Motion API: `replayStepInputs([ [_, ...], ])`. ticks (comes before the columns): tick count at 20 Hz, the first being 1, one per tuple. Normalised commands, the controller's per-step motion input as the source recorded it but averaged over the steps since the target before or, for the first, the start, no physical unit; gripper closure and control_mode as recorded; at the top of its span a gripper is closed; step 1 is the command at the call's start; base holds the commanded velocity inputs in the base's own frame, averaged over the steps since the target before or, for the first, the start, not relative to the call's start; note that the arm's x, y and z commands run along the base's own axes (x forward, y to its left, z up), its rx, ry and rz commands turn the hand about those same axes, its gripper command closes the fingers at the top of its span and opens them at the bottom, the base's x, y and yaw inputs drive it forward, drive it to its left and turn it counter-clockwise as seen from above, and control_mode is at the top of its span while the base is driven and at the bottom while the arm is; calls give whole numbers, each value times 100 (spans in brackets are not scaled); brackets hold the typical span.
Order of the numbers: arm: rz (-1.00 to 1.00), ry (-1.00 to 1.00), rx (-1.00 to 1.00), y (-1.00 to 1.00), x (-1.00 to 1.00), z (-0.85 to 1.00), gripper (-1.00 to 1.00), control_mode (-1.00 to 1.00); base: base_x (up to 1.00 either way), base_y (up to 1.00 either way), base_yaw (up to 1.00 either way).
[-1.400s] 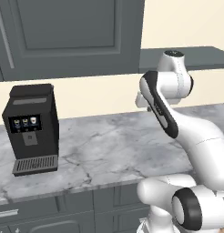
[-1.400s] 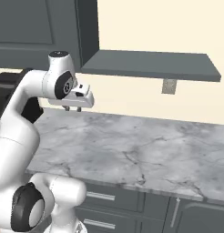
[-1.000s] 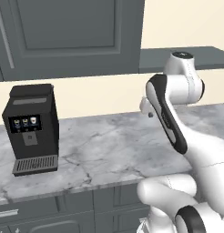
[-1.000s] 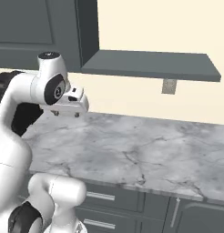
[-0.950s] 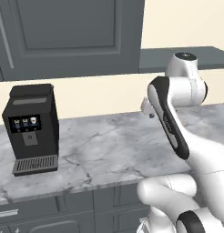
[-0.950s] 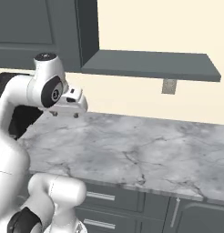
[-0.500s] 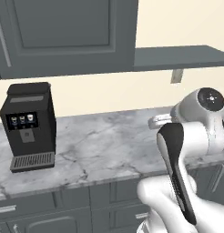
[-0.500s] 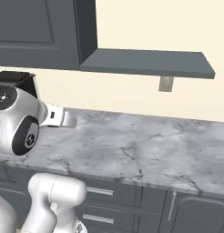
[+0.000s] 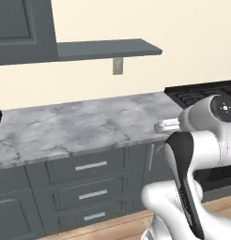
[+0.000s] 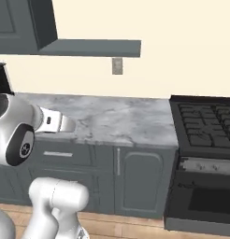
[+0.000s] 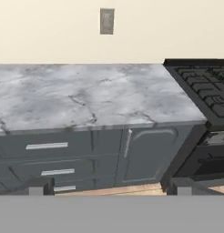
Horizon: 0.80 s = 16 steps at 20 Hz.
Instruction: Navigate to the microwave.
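- The gripper [image 11: 107, 186] shows in the hand view as two small dark finger tips at the bottom, set wide apart with nothing between them — it holds nothing
- In the left base view the arm folds low at the lower right, its wrist end [image 9: 166, 125] level with the counter edge; in the right base view the wrist [image 10: 56, 123] sticks out rightward in front of the counter front
- A grey marbled counter [image 9: 80, 126] runs across the middle of the left base view, over dark grey cabinets with three drawers [image 9: 91, 193] stacked one above another, each with a light bar handle
- Just right of the drawers is a cabinet door [image 10: 140, 179] with a vertical light handle on its left edge
- A black stove [image 10: 205, 126] with dark grates stands touching the counter's right end; its oven front [image 10: 203, 200] sits below, with a dark window
- A dark grey shelf [image 9: 108, 48] hangs on the cream wall above the counter, beside a dark upper cabinet [image 9: 21, 30] at the upper left
- A small grey wall plate [image 11: 106, 21] sits on the wall under the shelf, above the counter
- A sliver of a black object [image 10: 1, 77] shows at the left edge of the right base view, on the counter; I cannot tell what it is
- The floor [image 10: 126, 228] is light wood
- Where the microwave stands I cannot tell
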Motion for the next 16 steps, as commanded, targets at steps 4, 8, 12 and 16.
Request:
replayStepInputs([
  [4, 0, 0, 0, 0, 0, 0, -100, 100, 0, -83, -69],
  [8, 0, 0, 0, 0, 0, 0, -100, 100, 0, -27, -90],
  [12, 0, 0, 0, 0, 0, 0, -100, 100, 2, -14, -89],
  [16, 0, 0, 0, 0, 0, 0, -100, 100, 10, 0, -85],
])
